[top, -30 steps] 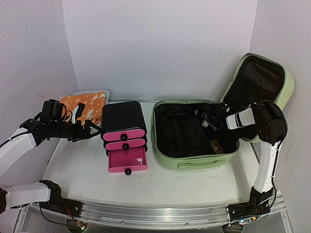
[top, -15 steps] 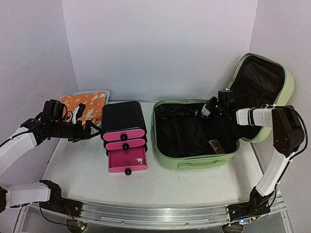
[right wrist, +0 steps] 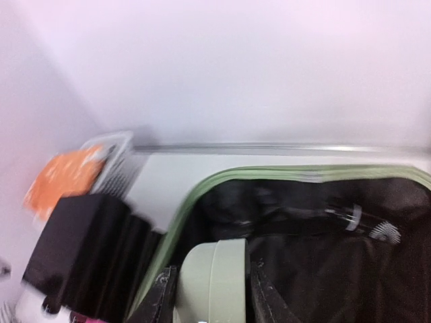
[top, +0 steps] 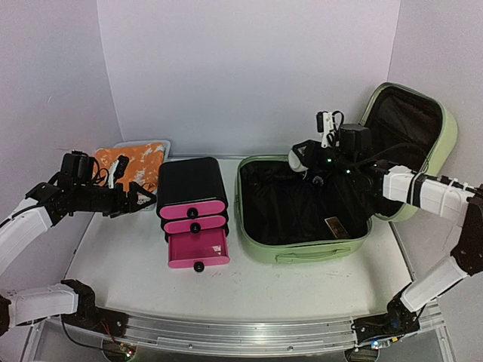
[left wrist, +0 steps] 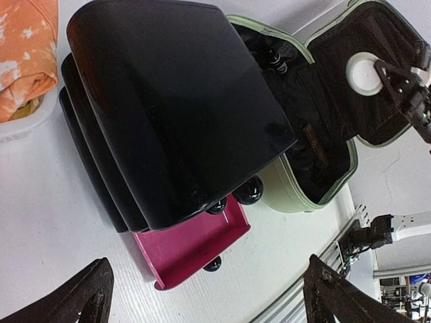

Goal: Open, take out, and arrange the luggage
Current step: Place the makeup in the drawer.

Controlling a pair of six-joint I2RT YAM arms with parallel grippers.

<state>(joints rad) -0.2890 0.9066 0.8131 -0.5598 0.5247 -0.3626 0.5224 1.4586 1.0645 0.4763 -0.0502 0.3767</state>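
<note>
The luggage [top: 302, 253] is a light-green suitcase lying open, its lid [top: 447, 132] leaning back at the right and black lining showing inside. My right gripper [top: 303, 160] hangs over the middle of its back edge, shut on a pale round container [top: 297, 158]. The right wrist view shows that container [right wrist: 212, 266] pinched between both fingers [right wrist: 161, 296], above the green rim [right wrist: 195, 195]. My left gripper [top: 140, 199] is open and holds nothing, left of the drawer box. In its wrist view it [left wrist: 207, 276] frames the box and the suitcase shell [left wrist: 283, 190].
A black drawer box [top: 191, 185] stands left of the suitcase, its bottom pink drawer [top: 198, 249] pulled out and bare inside. A white basket [top: 161, 147] with orange cloth [top: 134, 160] sits at the back left. White walls close the back and sides.
My right arm has risen out of the suitcase and swung up and left, carrying the pale round container. The left arm has hardly moved.
</note>
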